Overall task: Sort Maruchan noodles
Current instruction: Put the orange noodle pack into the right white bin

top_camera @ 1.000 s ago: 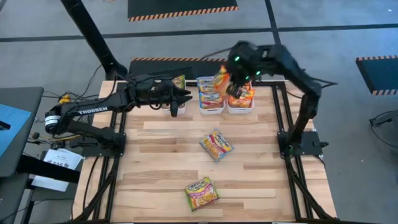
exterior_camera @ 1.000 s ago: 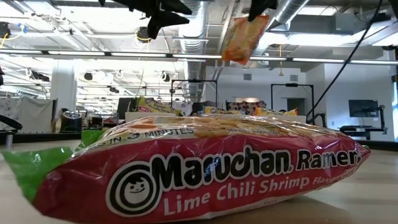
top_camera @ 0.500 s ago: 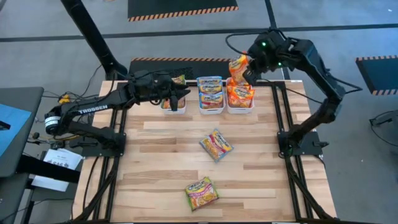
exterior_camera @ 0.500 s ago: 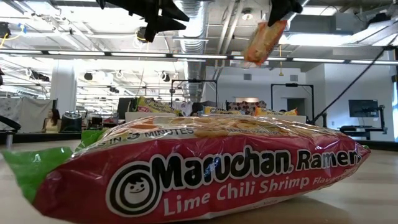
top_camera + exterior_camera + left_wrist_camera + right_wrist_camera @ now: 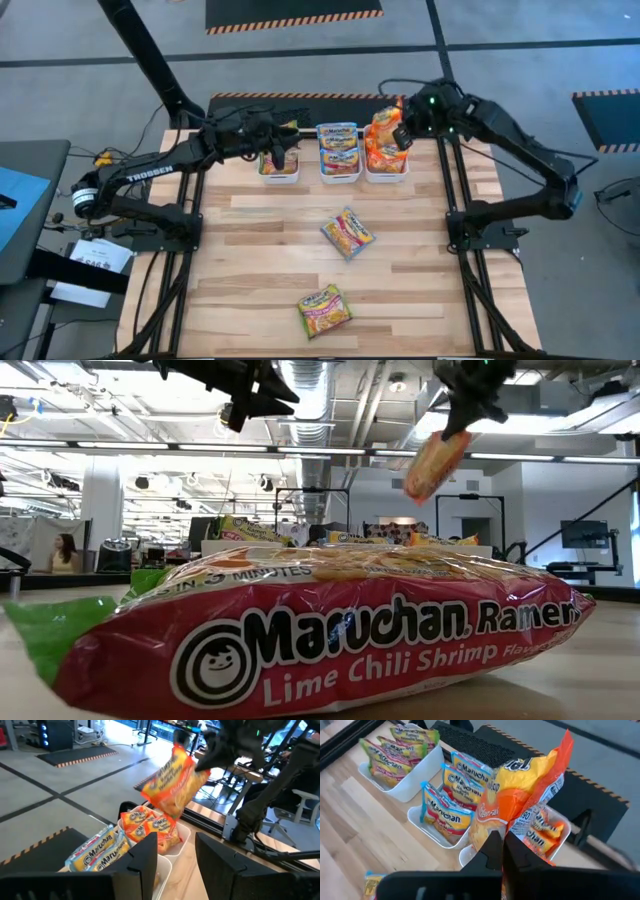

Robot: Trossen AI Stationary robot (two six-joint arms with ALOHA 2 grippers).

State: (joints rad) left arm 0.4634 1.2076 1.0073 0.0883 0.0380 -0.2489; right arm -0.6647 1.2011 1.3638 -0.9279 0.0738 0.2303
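Your right claw (image 5: 501,851) is pinched tight on one corner of an orange packet (image 5: 520,790), which hangs tilted over the bin of orange packets (image 5: 385,175), the right place to release it. Your left claw (image 5: 276,154) hovers over the leftmost bin (image 5: 278,177), its fingers (image 5: 150,855) partly apart and empty. On the counter (image 5: 250,260), one lime chili shrimp packet and one blue-edged packet lie loose and well apart, probably your next picks.

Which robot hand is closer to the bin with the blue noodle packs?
Left. The left gripper hovers over the green-pack bin right beside the blue-pack bin; the right gripper holds an orange packet over the orange-pack bin.
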